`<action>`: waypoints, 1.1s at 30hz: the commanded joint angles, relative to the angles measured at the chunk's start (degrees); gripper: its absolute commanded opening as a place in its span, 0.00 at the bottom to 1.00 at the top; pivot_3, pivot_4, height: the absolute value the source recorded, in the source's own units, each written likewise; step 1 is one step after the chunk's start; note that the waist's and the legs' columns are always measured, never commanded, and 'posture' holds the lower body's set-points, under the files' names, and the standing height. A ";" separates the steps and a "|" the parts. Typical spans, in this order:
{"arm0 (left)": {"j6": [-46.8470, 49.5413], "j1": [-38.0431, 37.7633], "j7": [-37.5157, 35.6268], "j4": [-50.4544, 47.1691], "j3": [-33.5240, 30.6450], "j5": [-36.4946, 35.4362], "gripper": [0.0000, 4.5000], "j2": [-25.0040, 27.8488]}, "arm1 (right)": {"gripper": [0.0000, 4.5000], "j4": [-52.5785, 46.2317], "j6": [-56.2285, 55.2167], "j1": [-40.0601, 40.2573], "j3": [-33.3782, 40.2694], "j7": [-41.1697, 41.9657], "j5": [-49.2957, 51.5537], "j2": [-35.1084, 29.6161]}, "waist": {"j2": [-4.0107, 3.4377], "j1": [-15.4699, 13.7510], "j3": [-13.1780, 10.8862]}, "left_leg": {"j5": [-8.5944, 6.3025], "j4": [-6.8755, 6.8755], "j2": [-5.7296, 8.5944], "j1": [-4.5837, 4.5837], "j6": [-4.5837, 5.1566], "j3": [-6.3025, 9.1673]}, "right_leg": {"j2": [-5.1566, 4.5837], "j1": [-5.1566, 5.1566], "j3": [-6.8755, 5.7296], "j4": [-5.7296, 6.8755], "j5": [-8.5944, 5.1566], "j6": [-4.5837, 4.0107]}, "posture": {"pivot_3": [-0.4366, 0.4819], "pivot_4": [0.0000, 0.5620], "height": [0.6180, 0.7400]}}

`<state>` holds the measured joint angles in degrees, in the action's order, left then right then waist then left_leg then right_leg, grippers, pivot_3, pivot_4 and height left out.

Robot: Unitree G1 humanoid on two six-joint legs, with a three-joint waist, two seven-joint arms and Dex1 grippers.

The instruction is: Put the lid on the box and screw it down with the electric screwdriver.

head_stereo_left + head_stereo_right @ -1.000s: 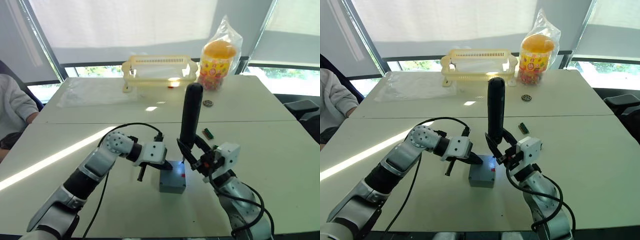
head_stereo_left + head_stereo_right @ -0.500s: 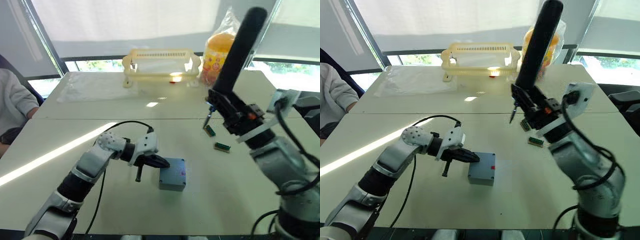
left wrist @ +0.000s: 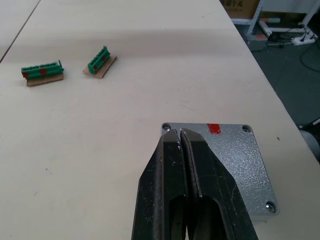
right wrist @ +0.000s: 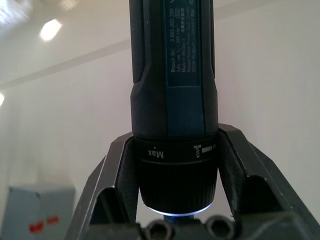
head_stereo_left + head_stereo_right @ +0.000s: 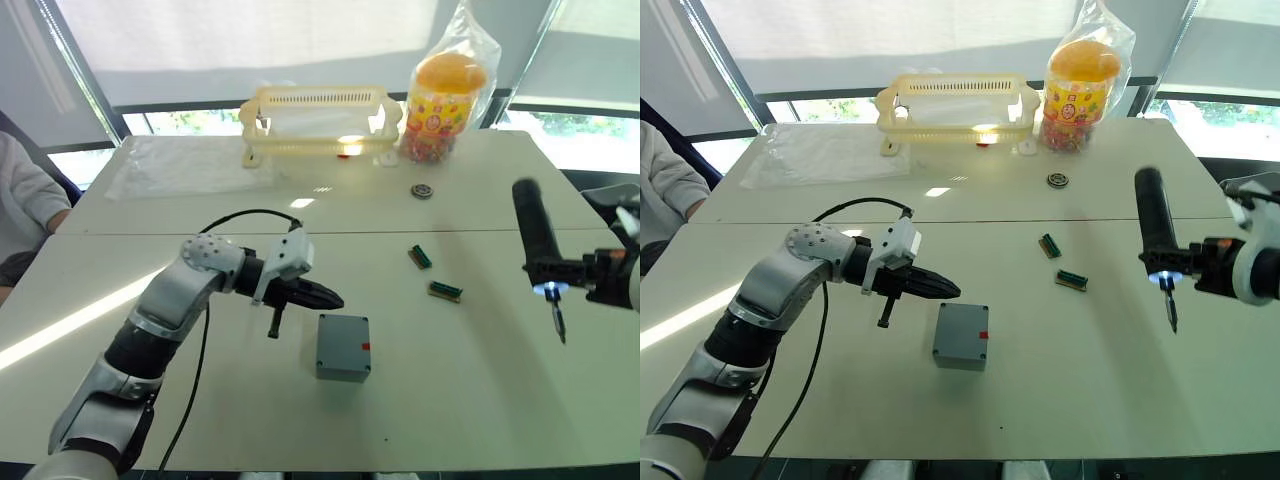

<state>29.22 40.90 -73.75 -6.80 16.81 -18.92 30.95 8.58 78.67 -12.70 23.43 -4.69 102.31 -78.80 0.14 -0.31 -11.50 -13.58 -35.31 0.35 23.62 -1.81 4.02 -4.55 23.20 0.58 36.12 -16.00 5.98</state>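
Gripping the electric screwdriver (image 5: pixel 534 238) near its lit tip end, the right gripper (image 5: pixel 1200 272) holds the black tool roughly upright above the right side of the pale table (image 5: pixel 300 420), its thin bit pointing down and clear of the surface. In the right wrist view the two fingers (image 4: pixel 247 180) sit pressed against either side of the tool's collar, pinching it.

Well to the left, the box (image 5: pixel 343 348) rests on the table near the front, with the lid (image 3: pixel 235 160) lying flat on top of it and a small red mark showing at one edge. Whether any screws are seated in the lid's corner holes is hard to make out.

Just beside the box, the left gripper (image 5: pixel 322 297) hovers over its far edge, jaws pressed together with nothing between them.

Two small green connector blocks (image 5: pixel 432 274) lie on the table between the box and the screwdriver. Farther back stand a yellow basket (image 5: pixel 320 125) and a bagged yellow tub (image 5: pixel 441 98), with a small round metal part (image 5: pixel 422 190) in front of the tub. A person's sleeve (image 5: pixel 20 205) shows at the far left.
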 commanded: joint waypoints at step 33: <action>3.60 -8.09 18.50 -1.01 -10.97 -4.02 0.00 -2.78 | 0.99 1.25 -16.41 -17.83 -11.78 39.86 -58.37 11.99 | -0.09 1.12 0.01 | 0.02 -0.80 0.00 -0.07 -0.04 -0.57 | 0.07 -0.08 0.75 0.09 0.53 0.71 | 0.48 0.27 1.00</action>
<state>32.10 33.68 -55.95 -5.96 8.94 -21.50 26.92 14.14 65.39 -30.57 6.38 33.76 43.50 -66.95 0.05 0.81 -11.49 -13.56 -36.11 0.34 23.54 -1.85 3.44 -4.49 23.12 1.33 36.21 -15.47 6.69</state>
